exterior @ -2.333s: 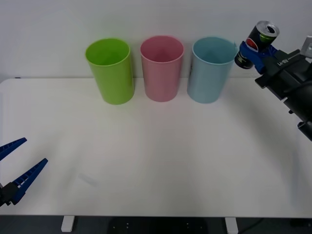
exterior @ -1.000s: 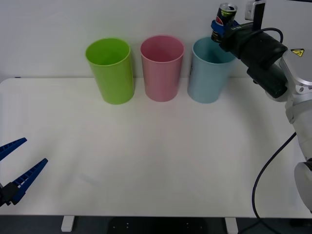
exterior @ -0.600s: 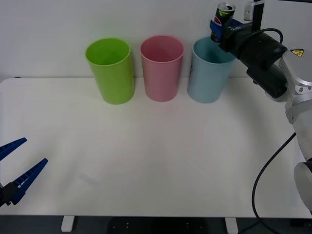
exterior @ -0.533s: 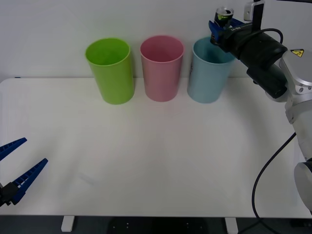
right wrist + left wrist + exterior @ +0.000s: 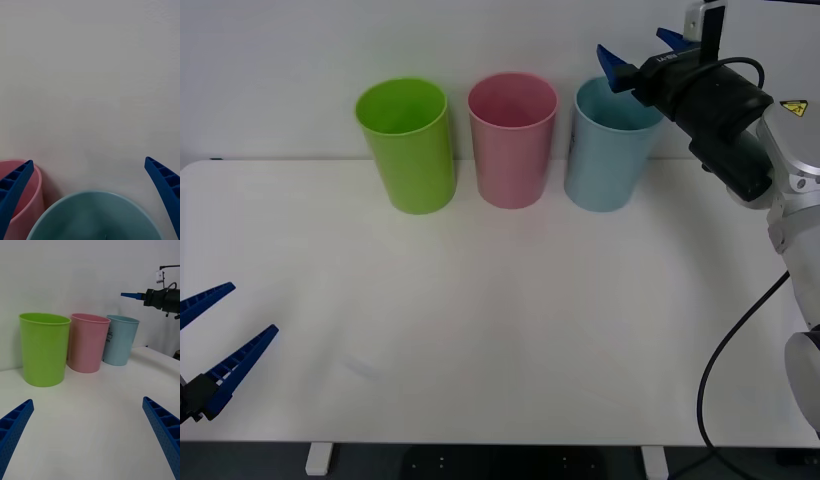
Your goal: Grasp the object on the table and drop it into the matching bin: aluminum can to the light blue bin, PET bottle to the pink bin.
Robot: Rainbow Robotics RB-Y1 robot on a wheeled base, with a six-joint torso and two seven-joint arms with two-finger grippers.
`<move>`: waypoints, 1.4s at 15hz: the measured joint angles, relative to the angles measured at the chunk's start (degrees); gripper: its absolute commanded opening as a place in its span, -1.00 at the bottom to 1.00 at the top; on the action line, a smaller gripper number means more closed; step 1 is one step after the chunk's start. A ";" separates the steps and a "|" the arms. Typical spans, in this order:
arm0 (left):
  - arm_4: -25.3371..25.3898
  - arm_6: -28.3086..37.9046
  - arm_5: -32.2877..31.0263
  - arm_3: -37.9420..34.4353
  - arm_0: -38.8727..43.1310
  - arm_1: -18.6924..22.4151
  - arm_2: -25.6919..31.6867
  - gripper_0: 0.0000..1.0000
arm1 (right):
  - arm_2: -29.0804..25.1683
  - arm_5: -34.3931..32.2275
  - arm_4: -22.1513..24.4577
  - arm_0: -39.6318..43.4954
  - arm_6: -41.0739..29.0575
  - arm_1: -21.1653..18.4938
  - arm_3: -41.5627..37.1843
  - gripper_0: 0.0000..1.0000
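Note:
My right gripper (image 5: pixel 636 47) hangs open just above the mouth of the light blue bin (image 5: pixel 605 150), with nothing between its fingers. From the right wrist, the blue bin's rim (image 5: pixel 93 210) lies directly below the open right gripper (image 5: pixel 88 161), and the pink bin (image 5: pixel 29 212) stands beside it. The aluminum can is hidden from view. The pink bin (image 5: pixel 512 145) stands in the middle of the row at the back of the table (image 5: pixel 500 320). My left gripper (image 5: pixel 248 310) rests open at the table's near left edge, far from the bins.
A lime green bin (image 5: pixel 412 150) stands at the left end of the row, next to the pink one. A white wall rises right behind the bins. The left wrist sees all three bins: green (image 5: pixel 44 348), pink (image 5: pixel 87 343) and blue (image 5: pixel 119 341).
The right gripper carried the can leftward over the light blue bin, then opened. The can has left its fingers and gone from sight. The left arm stayed still.

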 measured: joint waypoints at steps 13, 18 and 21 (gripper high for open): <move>0.00 0.00 0.00 0.00 0.00 0.00 0.00 1.00 | -0.40 -4.69 -6.52 18.67 -0.95 -3.60 -22.52 1.00; 0.00 0.00 0.00 0.00 -0.01 0.00 0.00 1.00 | -3.03 -10.61 -8.29 31.39 -0.88 -5.28 -33.35 1.00; 0.00 0.00 0.00 -0.01 -0.01 0.00 0.00 1.00 | -5.73 -15.57 -8.42 39.64 -0.29 -5.36 -38.99 1.00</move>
